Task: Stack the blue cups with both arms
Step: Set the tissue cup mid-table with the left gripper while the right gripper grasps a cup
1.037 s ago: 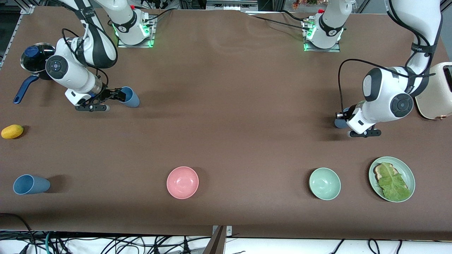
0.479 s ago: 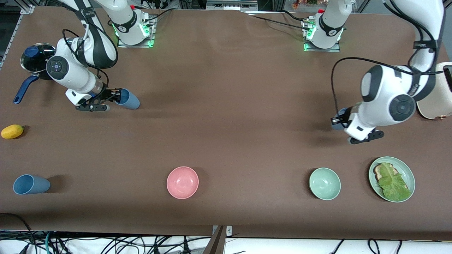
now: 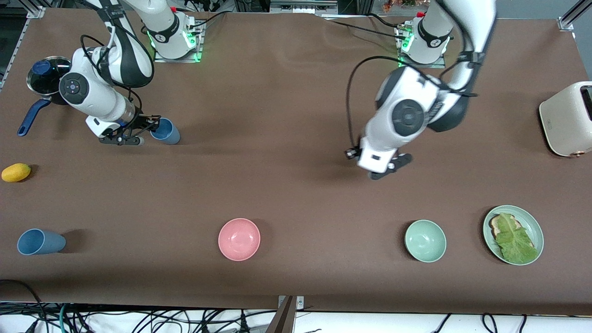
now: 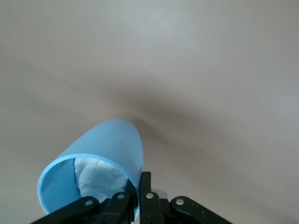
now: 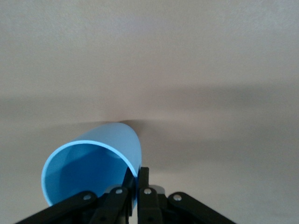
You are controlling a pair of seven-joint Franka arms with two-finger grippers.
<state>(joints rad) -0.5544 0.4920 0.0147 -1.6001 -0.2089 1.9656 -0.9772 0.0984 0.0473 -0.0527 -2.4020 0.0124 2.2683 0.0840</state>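
Note:
My right gripper (image 3: 150,126) is shut on the rim of a blue cup (image 3: 167,132) and holds it tilted, just over the table near the right arm's end. In the right wrist view the fingers pinch the cup's wall (image 5: 114,142) at the gripper (image 5: 137,176). My left gripper (image 3: 350,153) hangs over the table's middle, its cup hidden under the wrist. In the left wrist view it (image 4: 138,181) is shut on the rim of a blue cup (image 4: 110,142) with a whitish patch inside. A third blue cup (image 3: 39,242) lies on its side near the front edge.
A pink bowl (image 3: 239,239), a mint-green bowl (image 3: 425,241) and a green plate (image 3: 533,223) with toast and lettuce sit along the near side. A cream toaster (image 3: 566,119) stands at the left arm's end. A dark pot (image 3: 46,74) and a yellow fruit (image 3: 16,172) lie at the right arm's end.
The left arm has swung its cup from beside the toaster to over the table's middle. The right gripper's cup has tipped a little more upright in place.

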